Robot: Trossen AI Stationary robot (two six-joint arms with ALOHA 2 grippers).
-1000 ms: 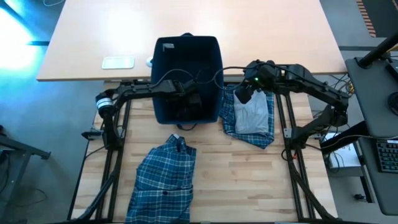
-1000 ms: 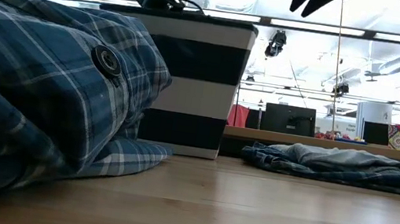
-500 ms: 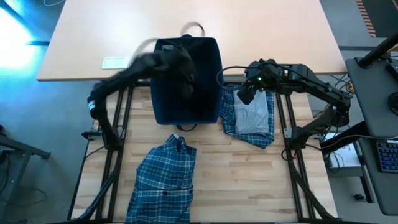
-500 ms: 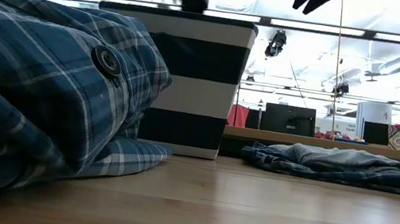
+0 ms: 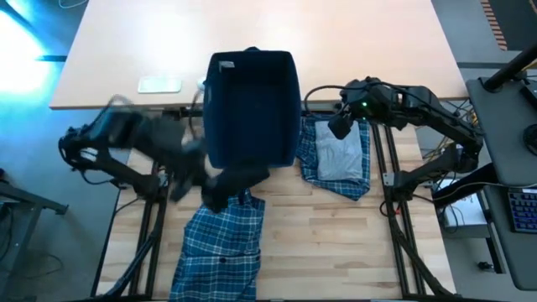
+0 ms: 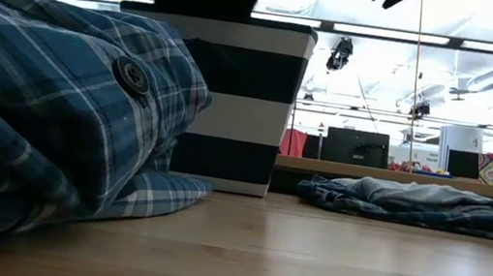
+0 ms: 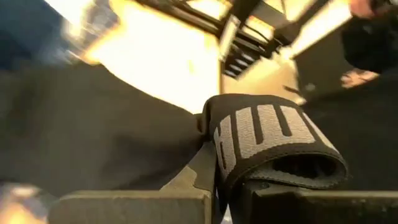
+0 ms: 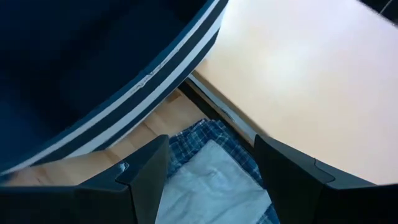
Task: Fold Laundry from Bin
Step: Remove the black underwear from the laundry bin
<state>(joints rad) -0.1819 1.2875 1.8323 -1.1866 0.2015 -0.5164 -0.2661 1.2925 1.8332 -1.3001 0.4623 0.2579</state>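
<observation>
**Pulling a black piece out of the bin**

Counting what's lying around: one bin (image 5: 252, 105), two spots of laundry on the wood, plus one small black piece (image 5: 233, 180) hanging in the air. The left gripper (image 5: 220, 186) is sitting low-center in the high view, just below the bin's near edge, clamped tight on that black piece; the wrist cam is showing a grey-lettered waistband (image 7: 273, 140) pinched right at the fingers. That arm is blurring, so details are mushy.

The navy bin is looking dark inside, and I can't tell what's in it. A blue plaid shirt (image 5: 220, 243) is lying at the bottom center, filling the left of the low view and blocking part of it. A grey T-shirt (image 5: 341, 155) is resting on top of a plaid garment (image 5: 309, 151) just right of the bin. The right gripper (image 5: 341, 126) is hovering over that pile, fingers (image 8: 146, 174) apart, holding nothing. A pale desk (image 5: 369, 50) is sitting along the top with one small flat white thing (image 5: 159, 84) on it.
</observation>
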